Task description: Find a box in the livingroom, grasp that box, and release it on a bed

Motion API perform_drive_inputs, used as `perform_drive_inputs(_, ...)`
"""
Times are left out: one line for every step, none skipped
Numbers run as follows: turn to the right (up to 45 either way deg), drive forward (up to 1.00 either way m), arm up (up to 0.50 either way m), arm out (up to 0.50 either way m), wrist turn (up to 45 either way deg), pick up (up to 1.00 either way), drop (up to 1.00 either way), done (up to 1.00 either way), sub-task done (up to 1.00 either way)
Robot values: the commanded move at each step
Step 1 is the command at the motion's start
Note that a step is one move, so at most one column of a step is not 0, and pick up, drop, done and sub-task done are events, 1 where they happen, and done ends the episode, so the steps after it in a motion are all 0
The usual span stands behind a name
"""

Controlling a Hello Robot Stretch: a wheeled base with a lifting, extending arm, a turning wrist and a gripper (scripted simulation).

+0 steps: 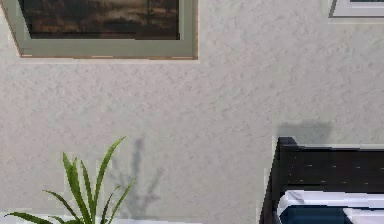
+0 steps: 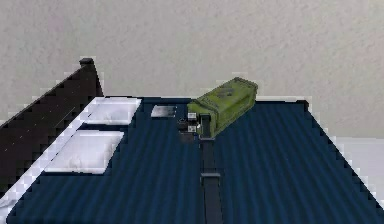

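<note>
1. Arm side view: a green box (image 2: pixel 228 103) shows over the dark blue bed (image 2: pixel 280 160), near its far edge, slanting away toward the wall.
2. The arm (image 2: pixel 210 175) reaches out above the cover; the gripper (image 2: pixel 187 126) sits at the box's near end. I cannot tell whether it holds the box or how its fingers stand.
3. Two white pillows (image 2: pixel 92 150) lie by the dark headboard (image 2: pixel 45 115); a small grey flat thing (image 2: pixel 163 112) lies just left of the gripper.
4. Forward view: a framed picture (image 1: pixel 100 25) hangs on the wall above a plant (image 1: pixel 88 190).
</note>
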Motion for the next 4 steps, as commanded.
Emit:
perform_drive_inputs(0.0, 0.00, 0.00, 0.00, 0.0, 0.00, 1.00, 0.00, 0.00)
perform_drive_inputs(0.0, 0.00, 0.10, 0.00, 0.0, 0.00, 0.00, 0.00, 0.00)
perform_drive_inputs(0.0, 0.00, 0.00, -0.08, 0.0, 0.00, 0.00, 0.00, 0.00)
perform_drive_inputs(0.0, 0.00, 0.00, 0.00, 0.0, 0.00, 0.00, 1.00, 0.00)
